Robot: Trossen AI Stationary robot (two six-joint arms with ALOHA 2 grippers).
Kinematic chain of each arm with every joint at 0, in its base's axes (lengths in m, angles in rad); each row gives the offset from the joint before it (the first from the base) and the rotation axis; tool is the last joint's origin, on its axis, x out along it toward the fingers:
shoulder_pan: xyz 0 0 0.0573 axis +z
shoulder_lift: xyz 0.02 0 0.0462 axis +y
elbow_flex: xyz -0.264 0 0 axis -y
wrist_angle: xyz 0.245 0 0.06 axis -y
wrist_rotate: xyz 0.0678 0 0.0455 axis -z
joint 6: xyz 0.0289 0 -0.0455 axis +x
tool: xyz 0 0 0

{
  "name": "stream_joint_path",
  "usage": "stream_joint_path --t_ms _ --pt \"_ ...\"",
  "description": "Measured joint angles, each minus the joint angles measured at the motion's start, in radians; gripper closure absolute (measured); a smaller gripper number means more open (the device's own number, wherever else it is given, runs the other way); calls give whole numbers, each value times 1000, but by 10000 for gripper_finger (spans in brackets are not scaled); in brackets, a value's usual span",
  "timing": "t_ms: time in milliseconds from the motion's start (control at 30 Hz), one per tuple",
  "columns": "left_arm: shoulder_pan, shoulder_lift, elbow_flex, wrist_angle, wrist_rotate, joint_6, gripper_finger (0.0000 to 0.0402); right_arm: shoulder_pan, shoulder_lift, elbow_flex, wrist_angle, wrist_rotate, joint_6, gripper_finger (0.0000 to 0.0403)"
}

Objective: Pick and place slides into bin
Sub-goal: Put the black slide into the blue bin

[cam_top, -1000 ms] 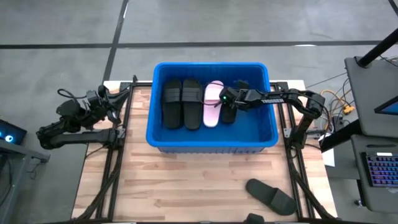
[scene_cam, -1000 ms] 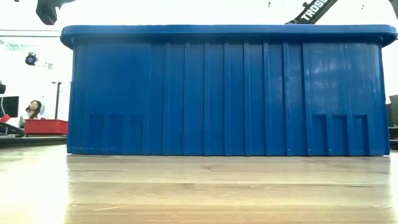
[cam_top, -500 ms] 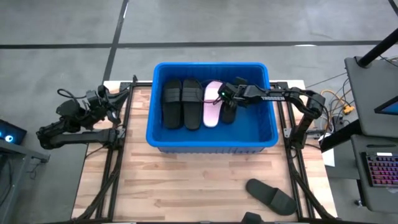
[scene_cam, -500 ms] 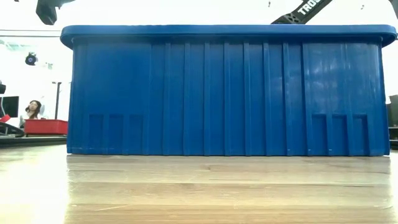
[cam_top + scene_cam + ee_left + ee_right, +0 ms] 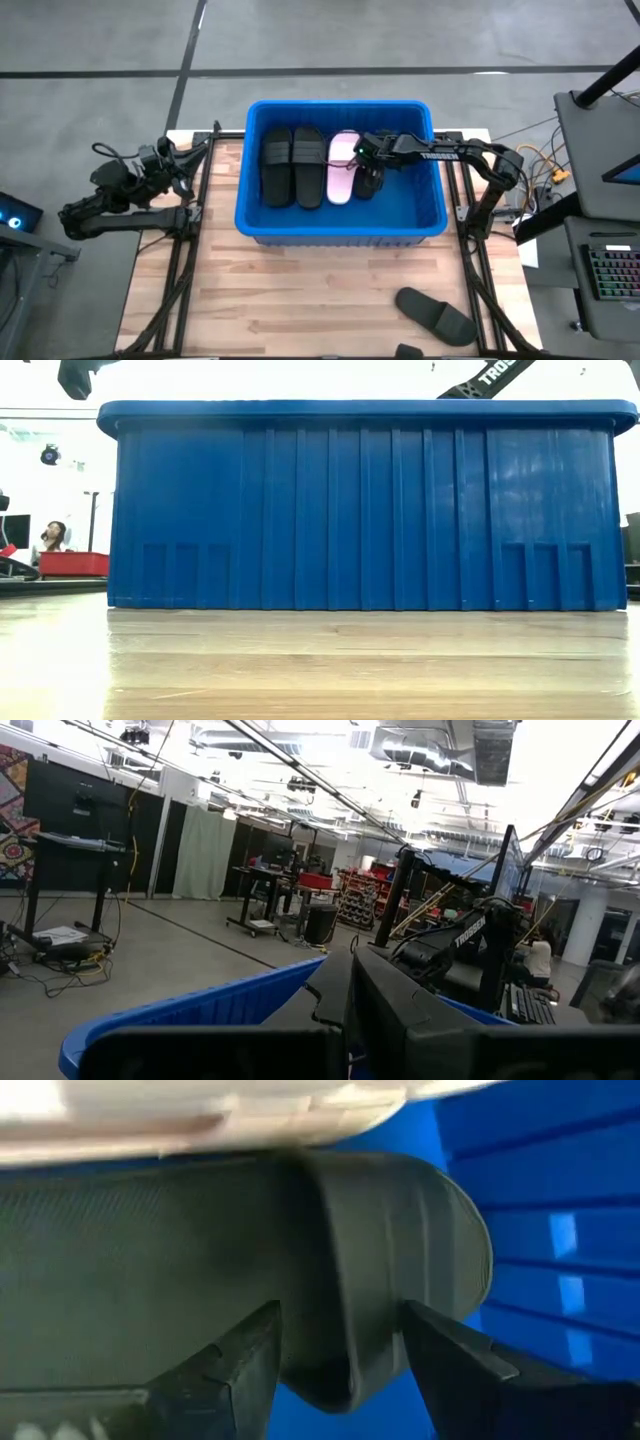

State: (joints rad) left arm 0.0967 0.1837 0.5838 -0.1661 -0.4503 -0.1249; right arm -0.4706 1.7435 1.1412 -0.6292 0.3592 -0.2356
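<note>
Now the right end effector [image 5: 367, 160] hangs inside the bin [image 5: 340, 232], fingers apart over a black slide [image 5: 369, 180] just released; the last black slide [image 5: 436, 315] lies on the worktop [image 5: 300, 310], long axis slanting, nearer the right arm.

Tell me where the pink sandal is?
In the high view, the pale pink foam sandal lies inside the big blue plastic bin, between a black sandal and the right claw.
</note>
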Motion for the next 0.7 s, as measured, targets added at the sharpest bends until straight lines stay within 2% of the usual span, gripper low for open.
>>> stream_joint_path --t_ms 267,500,700 --pt "0 -1 0 0 0 0 402 1 -27 -1 -29 -17 84 205" --pt "0 -1 0 0 0 0 402 1 -82 12 -18 -34 71 205" --pt "0 -1 -1 0 0 0 402 -1 -138 23 -12 -104 61 204"
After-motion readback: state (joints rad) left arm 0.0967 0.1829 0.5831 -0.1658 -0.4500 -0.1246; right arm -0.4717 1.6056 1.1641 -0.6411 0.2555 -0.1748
